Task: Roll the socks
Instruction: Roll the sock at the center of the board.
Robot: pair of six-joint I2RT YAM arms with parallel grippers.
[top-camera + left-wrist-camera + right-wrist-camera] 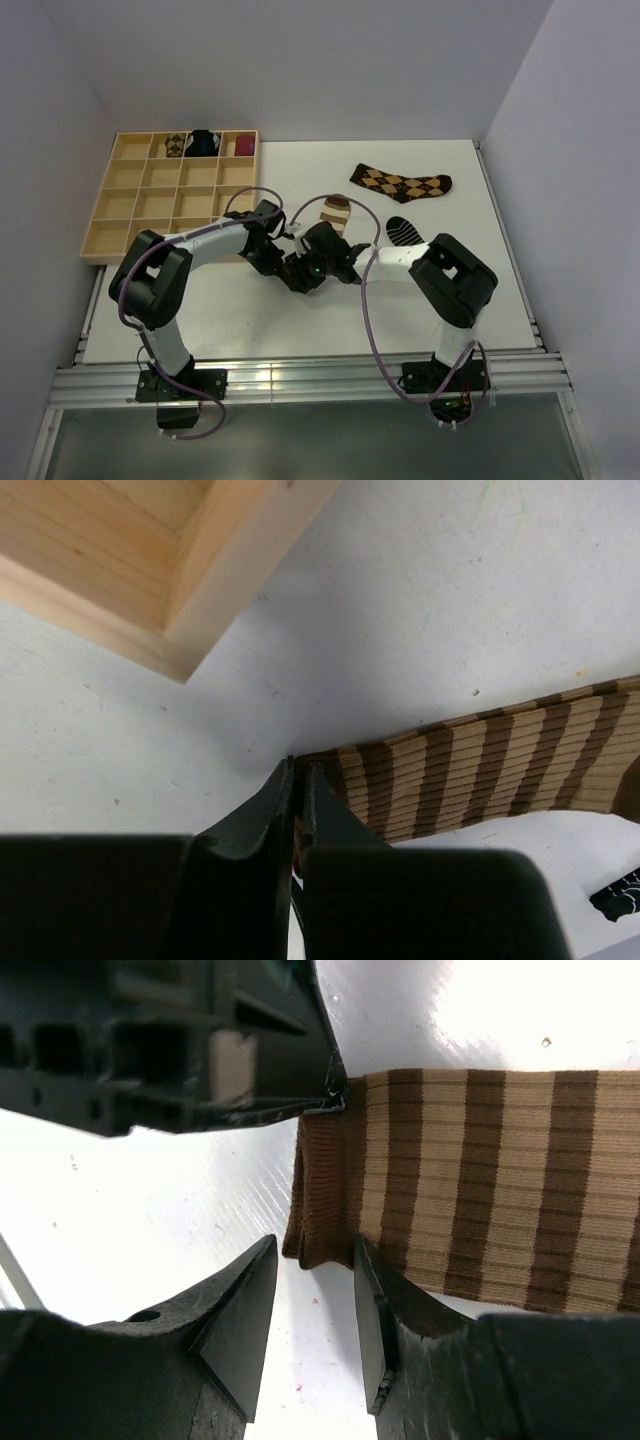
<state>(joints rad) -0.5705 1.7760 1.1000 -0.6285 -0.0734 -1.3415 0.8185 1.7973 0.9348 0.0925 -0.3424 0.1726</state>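
The long brown-and-cream striped sock lies at the table's middle, its cuff end under both grippers. My left gripper is shut on one corner of its dark brown cuff. My right gripper stands open at the cuff's other corner, with one finger against the fabric's edge and a gap between the jaws. The brown-and-tan argyle sock lies flat at the back right. The short black sock with thin white stripes lies by the right arm.
A wooden compartment tray stands at the back left, and its corner is close to the left gripper. Its back row holds an argyle bundle, a black-and-blue bundle and a maroon bundle. Walls close in both sides.
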